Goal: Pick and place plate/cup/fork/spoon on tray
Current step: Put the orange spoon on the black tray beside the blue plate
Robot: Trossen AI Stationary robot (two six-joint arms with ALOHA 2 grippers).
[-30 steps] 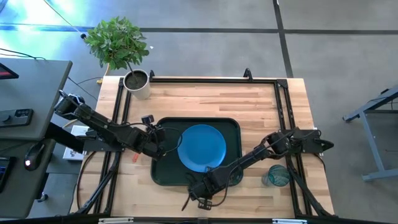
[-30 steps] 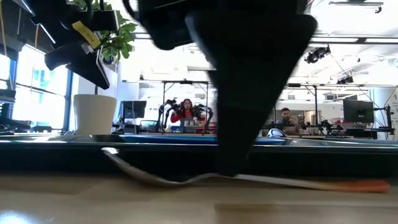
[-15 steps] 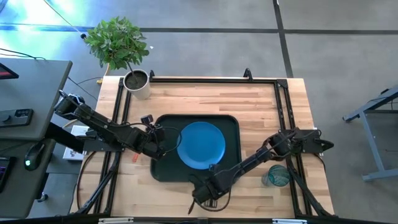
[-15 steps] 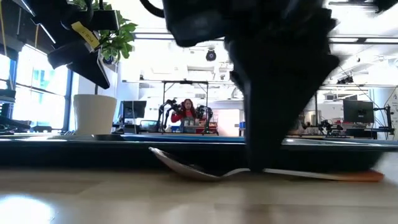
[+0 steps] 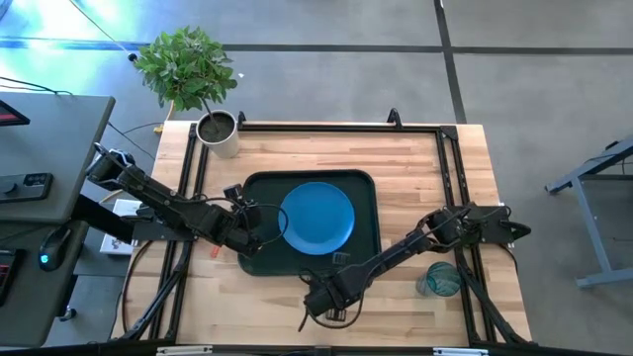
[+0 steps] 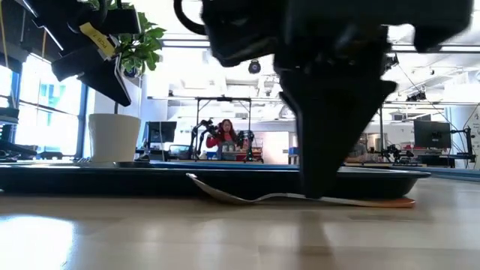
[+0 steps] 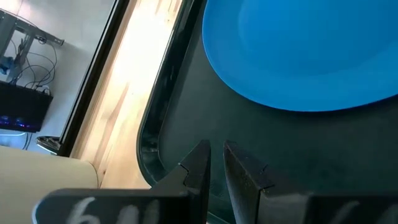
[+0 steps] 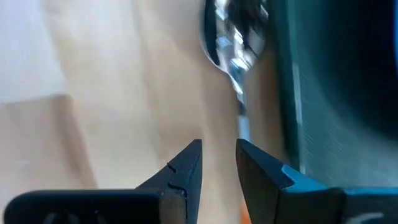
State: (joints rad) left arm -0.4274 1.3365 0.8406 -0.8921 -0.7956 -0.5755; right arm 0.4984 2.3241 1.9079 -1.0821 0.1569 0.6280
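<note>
The spoon (image 8: 239, 59) is lying on the wood just beside the tray (image 5: 368, 213) — handle running back past the right gripper (image 8: 217, 163), seemingly just off-centre of its narrowly parted fingers. The left gripper (image 7: 214, 163), nearly closed and empty, is waiting over the tray.

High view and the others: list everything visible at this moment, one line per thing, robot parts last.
tray: one, dark green, middle of the table.
plate: one, bright blue, on the tray.
spoon: one, silver with an orange handle end, on the wood beside the tray's near rim.
cup: one, teal, near right part of the table.
potted plant: one, green in a pale pot, far left corner.
table: one, light wood.
fork: mostly hidden, likely the orange handle end on the wood left of the tray.
left gripper: nearly closed, over the tray's left rim.
right gripper: slightly open, beside the spoon's handle.
</note>
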